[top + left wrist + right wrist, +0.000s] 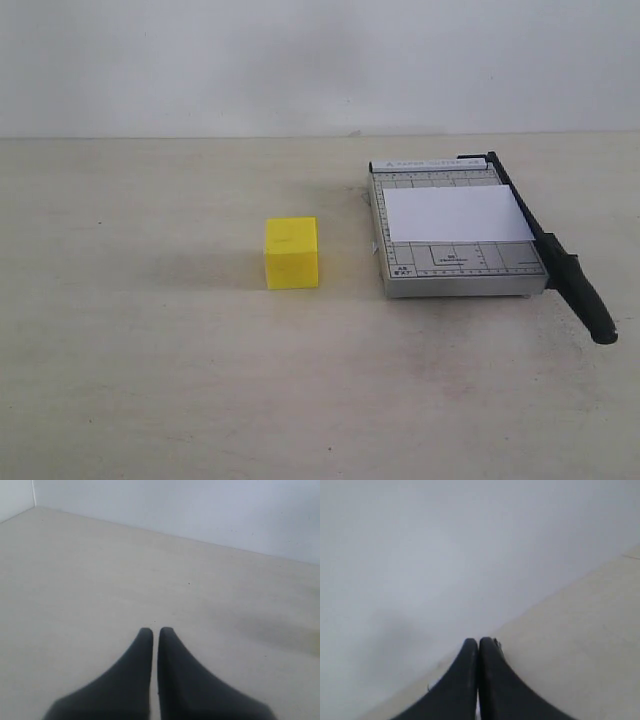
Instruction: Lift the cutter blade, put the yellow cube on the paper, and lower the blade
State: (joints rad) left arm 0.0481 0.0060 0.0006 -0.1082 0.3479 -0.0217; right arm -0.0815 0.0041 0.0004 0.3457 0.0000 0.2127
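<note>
**Start state: blade down, both claws empty**

Left claw [155,630]: tips pressed together, nothing between them, only bare bench [100,580] ahead. Right claw [479,641]: tips likewise together and empty, pointed at a wall and a strip of bench. Neither of my arms shows in the exterior view, so both sit well away from the work.

Task items, from the exterior view:
- Cutter blade [548,245] lies flat along the right edge of the grey cutter base [460,262]. Its thick handle overhangs the base's near corner.
- Paper [457,214] lies on the base, its right edge up against the blade line.
- Yellow cube [291,253] stands upright on the bench to the left of the base, apart from it.

Judgement: nothing is done yet, and raising the blade comes first.

What could go wrong:
1. The base looks light. Lifting the handle off the hinge's arc could tip or drag the whole cutter, and the paper would slide with it.
2. My claws are together. Coming down on the handle or cube without parting them first would only push the thing aside.
3. A raised blade may not stay up, and could drop on the arm carrying the cube in.
4. A cube set too near the right edge of the paper would stop the blade partway down. Set too far left or toward the near edge, it lands on the grid and misses the sheet.
</note>
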